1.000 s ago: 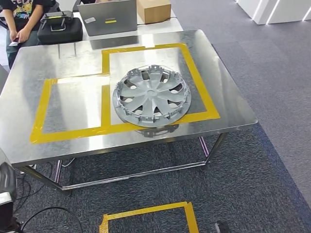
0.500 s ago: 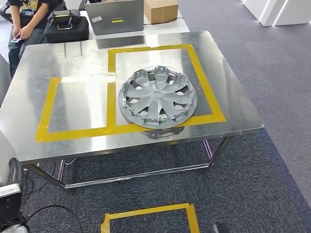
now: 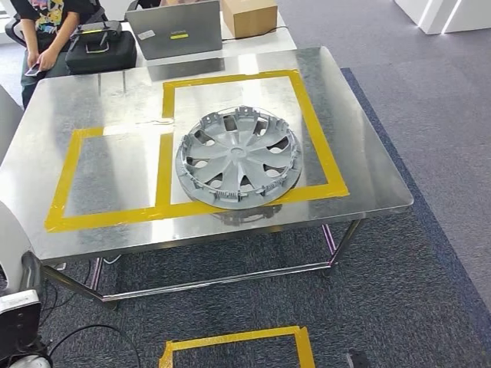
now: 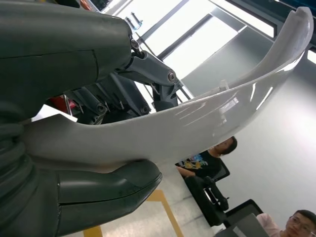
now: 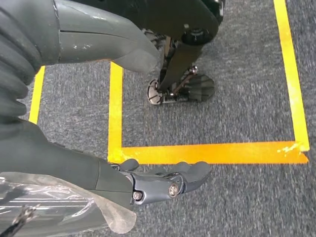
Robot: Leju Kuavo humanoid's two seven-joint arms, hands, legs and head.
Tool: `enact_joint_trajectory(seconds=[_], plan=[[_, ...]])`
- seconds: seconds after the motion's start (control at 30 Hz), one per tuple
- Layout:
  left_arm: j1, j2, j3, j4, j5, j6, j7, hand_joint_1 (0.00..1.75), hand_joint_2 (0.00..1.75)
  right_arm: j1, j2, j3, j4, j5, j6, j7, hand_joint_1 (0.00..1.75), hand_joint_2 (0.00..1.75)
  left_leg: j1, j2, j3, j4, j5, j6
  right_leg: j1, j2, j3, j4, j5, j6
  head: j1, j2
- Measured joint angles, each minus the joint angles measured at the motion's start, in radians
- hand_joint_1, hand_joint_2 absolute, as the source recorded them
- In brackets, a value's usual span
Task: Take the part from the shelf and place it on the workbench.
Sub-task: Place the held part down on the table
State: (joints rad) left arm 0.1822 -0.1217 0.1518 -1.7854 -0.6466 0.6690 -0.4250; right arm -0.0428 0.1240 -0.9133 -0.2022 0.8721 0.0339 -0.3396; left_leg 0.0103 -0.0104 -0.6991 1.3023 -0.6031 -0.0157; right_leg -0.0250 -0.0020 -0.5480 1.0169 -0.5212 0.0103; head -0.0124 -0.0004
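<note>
Now, from the head view, steer toward the bare left taped square on the workbench point(image 3: 370, 184), keeping off the hubcap point(image 3: 238, 156). At the left wrist, your left hand point(image 4: 89, 123) pinches the part point(image 4: 209, 118), a glossy white curved strip, between thumb and fingers; keep it level. At the right wrist, your right hand point(image 5: 111, 123) hangs empty, fingers apart.

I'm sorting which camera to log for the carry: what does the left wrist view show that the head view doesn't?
Left wrist view alone: the left hand gripping a long curved white part between thumb and fingers. Head view alone: a grey hubcap lying on the workbench. Both: the metal workbench with its yellow tape, and a seated person in a printed shirt.
</note>
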Motion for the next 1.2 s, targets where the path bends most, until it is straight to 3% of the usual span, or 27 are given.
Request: enact_joint_trajectory(seconds=[0.07,0.13,0.17,0.27,0.3,0.37,0.43,0.47,0.5,0.53,0.6,0.67,0.77,0.83,0.87,0.93,0.97,1.0,1.03,1.1,1.13,1.2], plan=[[0.000,0.000,0.000,0.002,0.000,0.000,0.000,1.75,1.75,0.001,0.000,0.000,0.000,0.001,0.000,0.000,0.00,1.75,0.000,0.000,0.006,-0.028,0.037,0.004,0.001,0.000,0.006,0.000,-0.004,0.000,0.000,0.000],[0.000,0.000,0.000,0.002,0.000,0.000,0.000,1.75,1.75,0.001,0.000,0.000,0.000,0.001,0.000,0.000,0.00,1.75,0.000,0.000,0.012,-0.045,0.050,0.005,0.001,0.000,0.008,0.000,-0.005,0.001,0.000,0.000],[0.000,0.000,0.000,0.002,0.000,0.000,0.000,1.75,1.75,0.000,0.000,0.000,0.000,0.001,0.000,0.000,0.00,1.75,-0.001,0.001,0.030,-0.087,0.074,0.008,0.001,0.000,0.012,0.000,-0.007,0.002,0.000,0.000],[0.000,0.000,0.000,0.003,-0.001,0.000,0.001,1.75,1.75,-0.004,0.000,0.000,0.000,0.005,0.000,-0.001,0.00,1.75,-0.007,0.003,0.105,-0.259,0.129,0.029,0.003,-0.004,0.024,-0.007,-0.022,0.027,0.002,0.000],[0.000,0.000,0.000,0.003,-0.002,0.000,0.001,1.75,1.75,-0.006,0.000,0.000,0.000,0.007,0.000,-0.002,0.00,1.75,-0.008,0.004,0.116,-0.279,0.124,0.036,0.004,-0.004,0.021,-0.001,-0.031,0.037,0.004,0.000],[-0.001,0.000,0.001,0.003,-0.003,-0.001,0.002,1.75,1.75,-0.008,0.000,0.000,0.000,0.009,0.000,-0.003,0.00,1.75,-0.004,0.004,0.124,-0.289,0.124,0.047,0.004,-0.002,-0.017,0.070,-0.069,0.043,0.009,0.000],[0.000,0.001,0.002,0.004,-0.003,-0.004,0.004,1.75,1.75,-0.008,0.000,0.000,0.000,0.014,0.000,-0.003,0.00,1.75,-0.007,0.004,0.126,-0.289,0.120,0.055,0.005,0.000,-0.094,0.206,-0.118,0.045,0.012,0.000],[0.001,0.001,0.002,0.004,-0.003,-0.005,0.006,1.75,1.75,-0.007,0.000,0.000,0.000,0.017,0.000,-0.002,0.00,1.75,-0.009,0.003,0.128,-0.289,0.118,0.057,0.005,0.000,-0.129,0.258,-0.126,0.045,0.012,0.000],[0.003,0.001,0.003,0.004,-0.002,-0.006,0.008,1.75,1.75,-0.006,0.000,0.001,0.000,0.020,-0.001,-0.002,0.00,1.75,-0.011,0.001,0.131,-0.288,0.115,0.058,0.005,0.000,-0.149,0.275,-0.115,0.044,0.012,0.000],[0.004,0.002,0.004,0.004,0.000,-0.008,0.010,1.75,1.75,-0.006,0.000,0.001,0.000,0.024,-0.002,-0.001,0.00,1.75,-0.013,-0.001,0.136,-0.288,0.111,0.058,0.006,0.000,-0.149,0.253,-0.083,0.042,0.012,0.000],[0.005,0.004,0.006,0.004,0.003,-0.015,0.012,1.75,1.75,-0.007,0.000,0.000,0.000,0.028,-0.005,0.000,0.00,1.75,-0.015,-0.004,0.149,-0.287,0.100,0.056,0.009,0.001,-0.102,0.128,-0.002,0.032,0.012,0.000],[0.003,0.008,0.008,0.005,0.003,-0.025,0.013,1.75,1.75,-0.010,0.000,0.001,0.000,0.032,-0.005,0.002,0.00,1.75,-0.018,-0.006,0.155,-0.284,0.091,0.048,0.013,0.002,-0.052,0.026,0.033,0.023,0.011,0.000],[0.000,0.015,0.008,0.005,-0.001,-0.031,0.016,1.75,1.75,-0.013,0.000,0.001,0.000,0.037,-0.005,0.007,0.00,1.75,-0.018,-0.006,0.155,-0.285,0.088,0.034,0.013,0.004,-0.036,0.001,0.030,0.014,0.010,0.000],[-0.001,0.019,0.007,0.005,-0.002,-0.031,0.016,1.75,1.75,-0.014,0.002,0.001,0.000,0.039,-0.006,0.009,0.00,1.75,-0.016,-0.004,0.146,-0.258,0.068,0.022,0.007,0.002,-0.028,-0.009,0.030,0.006,0.006,0.000],[-0.002,0.021,0.007,0.005,-0.003,-0.031,0.016,1.75,1.75,-0.014,0.002,0.001,0.000,0.040,-0.006,0.009,0.00,1.75,-0.014,-0.003,0.128,-0.216,0.046,0.015,0.004,0.001,-0.022,-0.013,0.030,0.001,0.004,0.000],[-0.002,0.025,0.008,0.008,-0.003,-0.032,0.017,1.75,1.75,-0.015,0.002,0.001,0.000,0.041,-0.006,0.009,0.00,1.75,-0.006,-0.002,0.061,-0.084,-0.008,0.002,0.004,-0.001,-0.015,-0.015,0.025,-0.005,0.001,0.000],[-0.002,0.027,0.008,0.010,-0.002,-0.033,0.018,1.75,1.75,-0.015,0.002,0.001,0.000,0.041,-0.005,0.009,0.00,1.75,-0.001,-0.002,0.029,-0.028,-0.022,-0.003,0.003,-0.002,-0.012,-0.015,0.022,-0.005,0.002,0.000],[-0.002,0.027,0.008,0.013,-0.002,-0.033,0.018,1.75,1.75,-0.015,0.002,0.001,0.000,0.041,-0.005,0.010,0.00,1.75,0.003,-0.001,0.010,-0.001,-0.018,-0.007,0.002,-0.002,-0.009,-0.014,0.019,-0.004,0.002,0.000],[-0.002,0.028,0.008,0.016,-0.003,-0.034,0.019,1.75,1.75,-0.014,0.002,0.001,0.000,0.041,-0.004,0.011,0.00,1.75,0.006,-0.001,0.010,-0.014,0.006,-0.010,0.001,-0.001,-0.004,-0.014,0.016,-0.002,0.002,0.000],[-0.004,0.030,0.007,0.021,-0.005,-0.036,0.024,1.75,1.75,-0.013,0.003,0.001,0.000,0.042,-0.003,0.015,0.00,1.75,0.012,0.002,0.057,-0.134,0.088,-0.015,-0.004,0.000,0.008,-0.014,0.007,0.006,0.001,0.000],[-0.007,0.031,0.007,0.024,-0.007,-0.038,0.029,1.75,1.75,-0.012,0.003,0.001,0.000,0.043,-0.003,0.017,0.00,1.75,0.011,0.004,0.085,-0.198,0.115,-0.015,-0.004,0.001,0.012,-0.012,0.002,0.013,0.000,0.000],[-0.015,0.033,0.006,0.031,-0.012,-0.041,0.037,1.75,1.75,-0.013,0.002,0.001,0.000,0.045,-0.003,0.020,0.00,1.75,0.008,0.007,0.112,-0.266,0.128,-0.007,-0.001,0.001,0.013,-0.012,-0.003,0.027,-0.001,0.000]])
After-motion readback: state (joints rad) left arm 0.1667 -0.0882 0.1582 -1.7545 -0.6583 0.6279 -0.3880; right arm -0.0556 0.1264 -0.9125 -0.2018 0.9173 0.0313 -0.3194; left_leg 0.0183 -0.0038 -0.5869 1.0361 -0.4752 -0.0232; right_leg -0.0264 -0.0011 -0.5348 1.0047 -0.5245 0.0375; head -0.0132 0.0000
